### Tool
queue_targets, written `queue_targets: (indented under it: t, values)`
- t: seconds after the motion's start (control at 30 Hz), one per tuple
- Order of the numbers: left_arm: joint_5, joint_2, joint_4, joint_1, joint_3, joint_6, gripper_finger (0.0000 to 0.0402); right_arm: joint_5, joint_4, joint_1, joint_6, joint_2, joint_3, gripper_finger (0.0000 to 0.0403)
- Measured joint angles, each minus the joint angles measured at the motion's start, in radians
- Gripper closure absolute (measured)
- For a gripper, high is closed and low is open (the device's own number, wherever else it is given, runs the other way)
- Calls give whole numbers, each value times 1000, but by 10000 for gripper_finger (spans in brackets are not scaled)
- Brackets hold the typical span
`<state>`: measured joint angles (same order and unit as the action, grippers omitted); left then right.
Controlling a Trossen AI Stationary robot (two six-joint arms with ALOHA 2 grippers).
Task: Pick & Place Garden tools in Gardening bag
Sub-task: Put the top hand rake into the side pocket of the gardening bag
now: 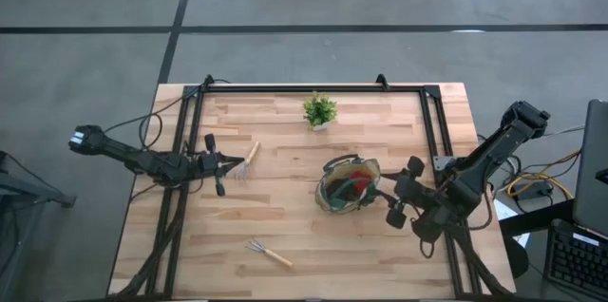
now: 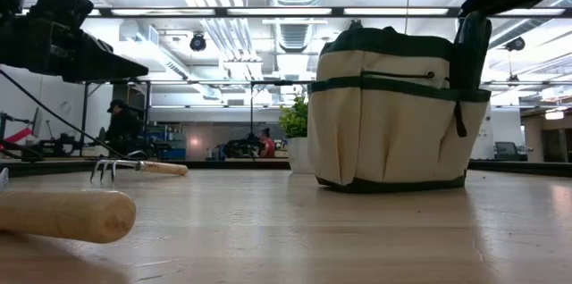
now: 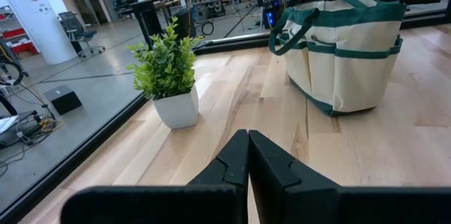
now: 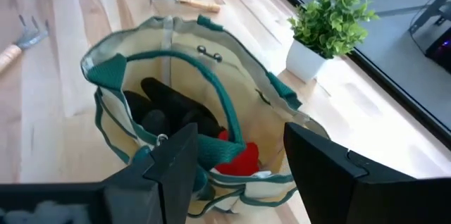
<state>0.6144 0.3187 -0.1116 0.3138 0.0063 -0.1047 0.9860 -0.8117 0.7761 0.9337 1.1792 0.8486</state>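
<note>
The khaki gardening bag with dark green trim stands upright on its base right of the table's middle; it also shows in the low view. Inside it I see dark tool handles and the red part of a glove. My right gripper is open and empty, just above the bag's right rim. One wooden-handled mini rake lies flat on the table just right of my left gripper, which is shut, empty and above the table. A second mini rake lies near the front edge.
A small green potted plant stands at the table's far middle, also in the left wrist view. A black frame runs along the table's far and side edges. Bare wood lies between the rakes and the bag.
</note>
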Motion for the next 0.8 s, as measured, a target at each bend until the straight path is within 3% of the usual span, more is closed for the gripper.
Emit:
queue_targets:
  t: [0.2,0.6,0.8]
  values:
    - [0,0,0,0,0,0,390,0,69,0,-37,-26,0,197]
    - [0,0,2,0,0,0,390,0,535,1,-457,16,0,199]
    - [0,0,2,0,0,0,390,0,604,0,-492,59,0,199]
